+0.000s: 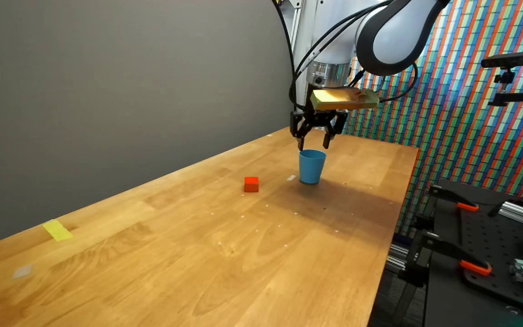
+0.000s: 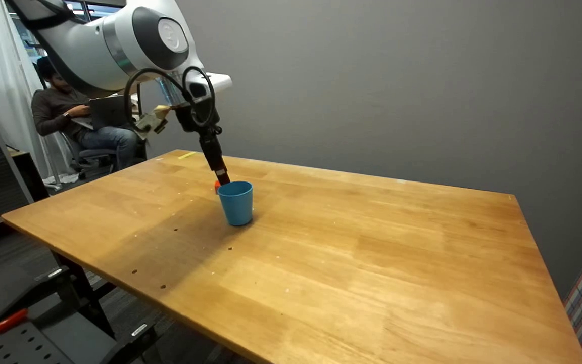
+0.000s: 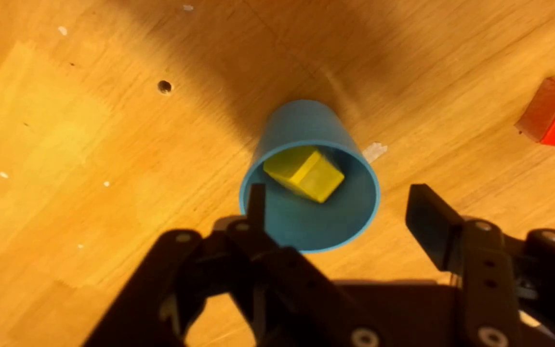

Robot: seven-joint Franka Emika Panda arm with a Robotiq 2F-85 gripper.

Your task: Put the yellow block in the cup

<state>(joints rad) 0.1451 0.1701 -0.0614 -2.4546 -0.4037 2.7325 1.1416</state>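
Hand hangs spread apart near the blue cup containing the yellow block.

Warm, bright light spreads over the wooden surface in both exterior views, and a broad, soft-edged shadow lies on it below the hand, beside the cup. Pale glare catches a gold-coloured piece just above the hand. In an exterior view, the grey wall behind the hand is dim and flat. In the wrist view the tone is deep orange; the hand is near-black and out of focus, and the yellow block beyond it looks slightly blurred.
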